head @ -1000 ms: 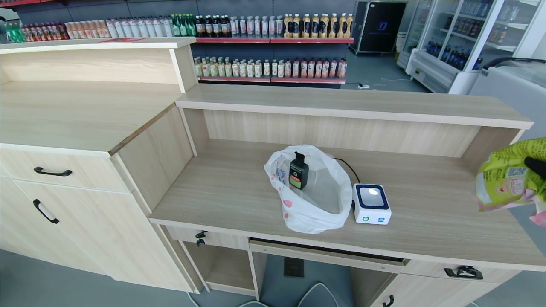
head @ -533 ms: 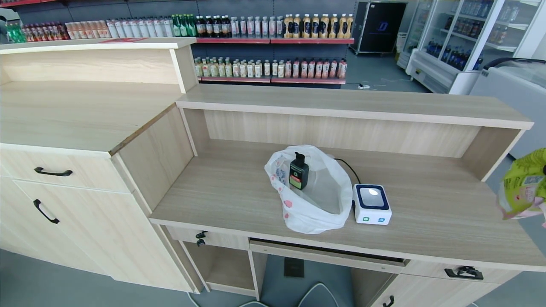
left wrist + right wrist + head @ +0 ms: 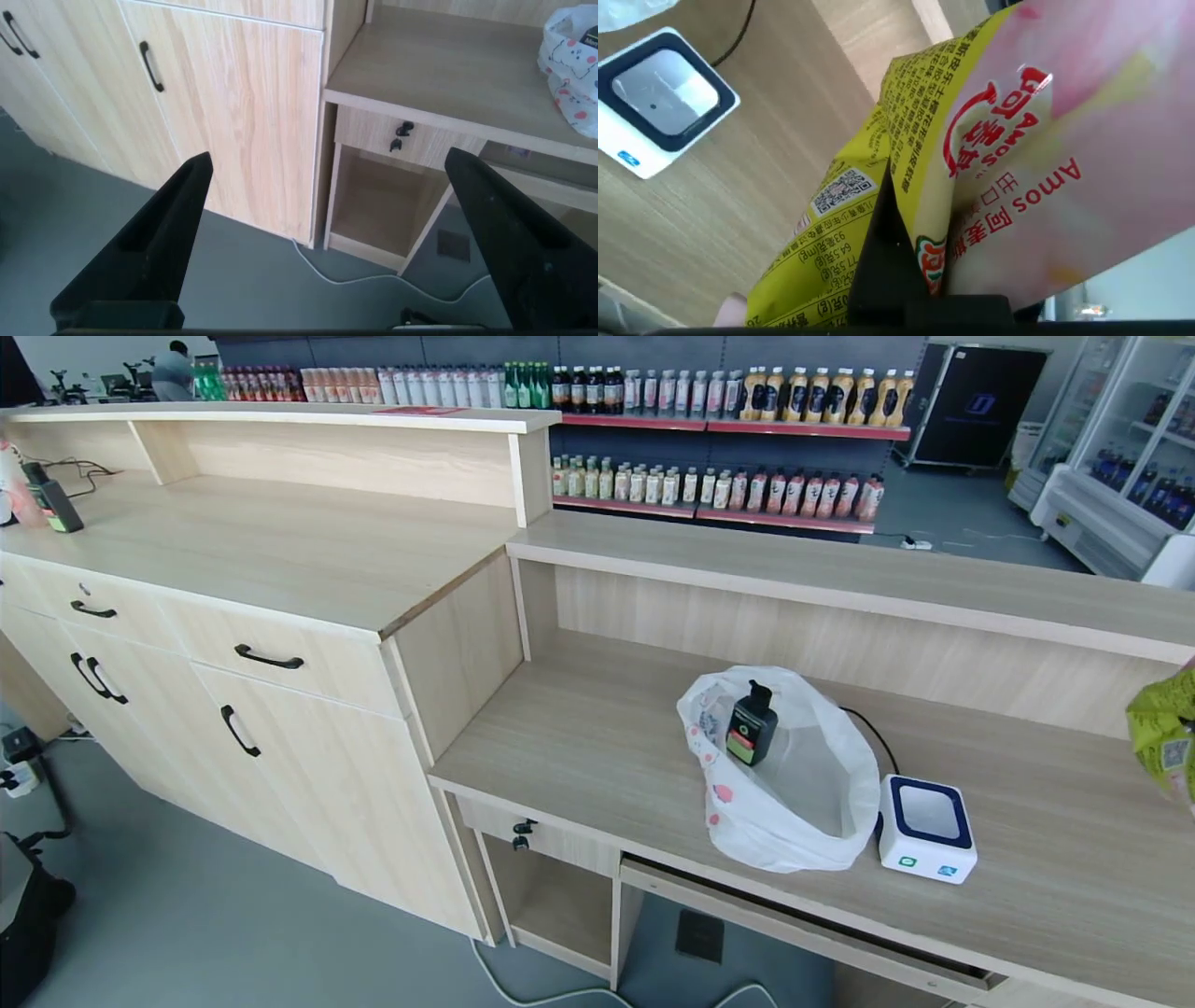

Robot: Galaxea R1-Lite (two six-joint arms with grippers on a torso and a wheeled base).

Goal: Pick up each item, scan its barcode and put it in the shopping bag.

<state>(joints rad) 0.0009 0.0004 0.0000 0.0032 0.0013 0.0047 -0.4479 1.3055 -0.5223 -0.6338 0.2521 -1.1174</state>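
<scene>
Counter [image 3: 597,737], 1 bag [image 3: 803,831], 1 bottle [image 3: 751,725], 1 packet [image 3: 1163,735]

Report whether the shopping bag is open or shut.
Open. The bag gapes wide at the top, its pale inside shows, and a dark bottle stands in it.

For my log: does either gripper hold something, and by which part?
Right gripper pinches a yellow-green and pink plastic snack bag at its side crease; left gripper is open, empty.
</scene>
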